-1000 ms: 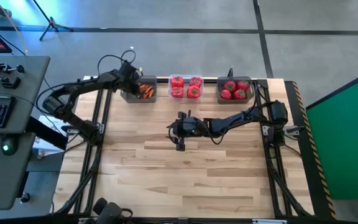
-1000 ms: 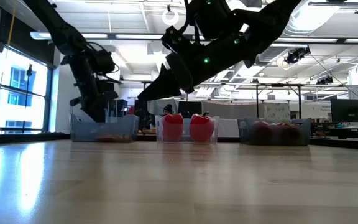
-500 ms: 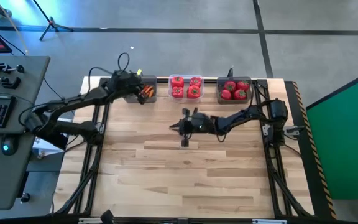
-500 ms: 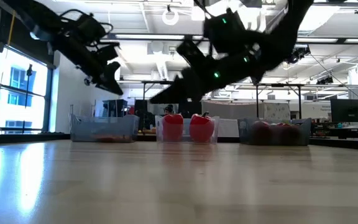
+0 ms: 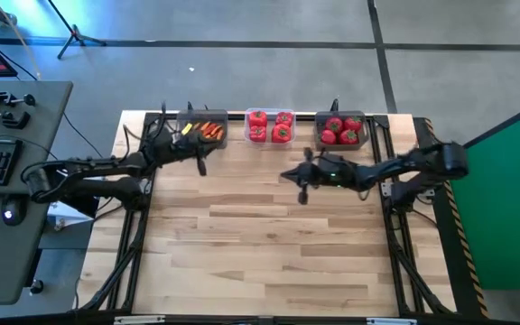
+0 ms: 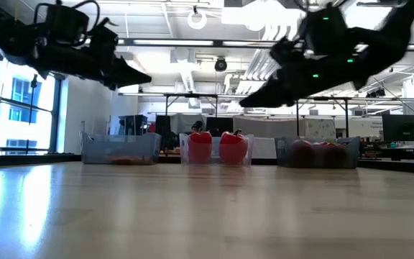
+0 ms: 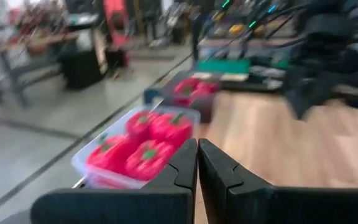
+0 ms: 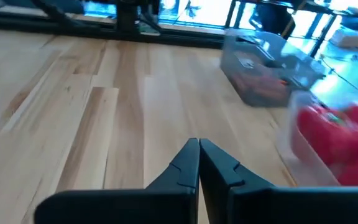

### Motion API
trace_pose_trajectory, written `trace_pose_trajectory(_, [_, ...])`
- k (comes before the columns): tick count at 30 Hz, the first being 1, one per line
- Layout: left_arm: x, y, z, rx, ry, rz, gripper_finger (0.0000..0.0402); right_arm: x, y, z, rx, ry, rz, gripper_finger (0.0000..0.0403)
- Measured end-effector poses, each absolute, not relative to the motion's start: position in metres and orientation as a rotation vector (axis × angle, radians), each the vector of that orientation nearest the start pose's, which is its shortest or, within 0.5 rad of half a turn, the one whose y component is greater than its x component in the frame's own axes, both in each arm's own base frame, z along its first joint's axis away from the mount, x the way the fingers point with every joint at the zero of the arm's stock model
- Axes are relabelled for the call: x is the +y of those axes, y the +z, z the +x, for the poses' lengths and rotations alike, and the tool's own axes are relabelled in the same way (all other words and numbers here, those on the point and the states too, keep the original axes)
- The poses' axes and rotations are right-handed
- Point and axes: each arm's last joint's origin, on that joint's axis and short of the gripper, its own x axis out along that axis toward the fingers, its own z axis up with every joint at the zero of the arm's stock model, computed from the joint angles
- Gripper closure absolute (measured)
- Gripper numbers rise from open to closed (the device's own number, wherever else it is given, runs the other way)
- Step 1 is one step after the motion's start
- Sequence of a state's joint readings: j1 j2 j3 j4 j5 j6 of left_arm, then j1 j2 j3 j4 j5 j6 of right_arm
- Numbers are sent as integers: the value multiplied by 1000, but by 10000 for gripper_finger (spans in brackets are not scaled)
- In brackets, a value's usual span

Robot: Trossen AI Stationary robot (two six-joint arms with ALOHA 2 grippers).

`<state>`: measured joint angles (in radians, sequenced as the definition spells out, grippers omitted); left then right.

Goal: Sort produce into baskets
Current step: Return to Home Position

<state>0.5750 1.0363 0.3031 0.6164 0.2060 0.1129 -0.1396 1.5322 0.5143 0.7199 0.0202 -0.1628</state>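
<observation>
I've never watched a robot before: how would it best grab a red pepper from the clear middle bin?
Likely from straight above, pinching the pepper's upper body either side of its stem. The peppers stand stem-up, tops showing above the clear bin's rim. The walls and close-packed neighbours would block a sideways reach.

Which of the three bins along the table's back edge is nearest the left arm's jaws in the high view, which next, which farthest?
1. The dark grey bin with orange pieces: left end of the row, just beyond the left arm's jaws.
2. The clear bin of red bell peppers: middle of the row.
3. The dark grey bin of tomatoes: right end.
</observation>
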Motion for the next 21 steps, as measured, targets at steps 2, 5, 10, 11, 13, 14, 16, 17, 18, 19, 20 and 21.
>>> trace_pose_trajectory(2, [98, 196, 172, 86, 325, 81, 401, -39, 162, 261, 304, -148, -114, 402])
trace_pose_trajectory(5, [89, 190, 168, 52, 276, 88, 401, -36, 161, 238, 291, -155, -85, 403])
trace_pose_trajectory(10, [81, 183, 163, 42, 243, 57, 402, -32, 159, 205, 259, -212, -62, 403])
trace_pose_trajectory(11, [79, 182, 162, 40, 239, 53, 401, -31, 158, 198, 248, -234, -57, 403])
trace_pose_trajectory(13, [77, 181, 160, 33, 235, 54, 401, -31, 156, 186, 229, -280, -50, 403])
trace_pose_trajectory(14, [76, 181, 158, 30, 233, 55, 401, -30, 154, 179, 222, -297, -44, 403])
trace_pose_trajectory(16, [74, 179, 155, 21, 233, 58, 401, -29, 150, 167, 203, -322, -30, 403])
trace_pose_trajectory(17, [73, 178, 153, 8, 233, 57, 401, -29, 148, 162, 192, -326, -25, 403])
trace_pose_trajectory(18, [72, 178, 151, -9, 234, 58, 401, -28, 146, 157, 182, -330, -20, 403])
trace_pose_trajectory(19, [71, 179, 150, -25, 234, 58, 401, -27, 145, 153, 171, -330, -17, 403])
trace_pose_trajectory(20, [71, 179, 148, -34, 234, 56, 401, -27, 143, 149, 161, -325, -8, 403])
trace_pose_trajectory(21, [70, 179, 147, -36, 234, 51, 401, -26, 143, 147, 163, -315, -1, 403])
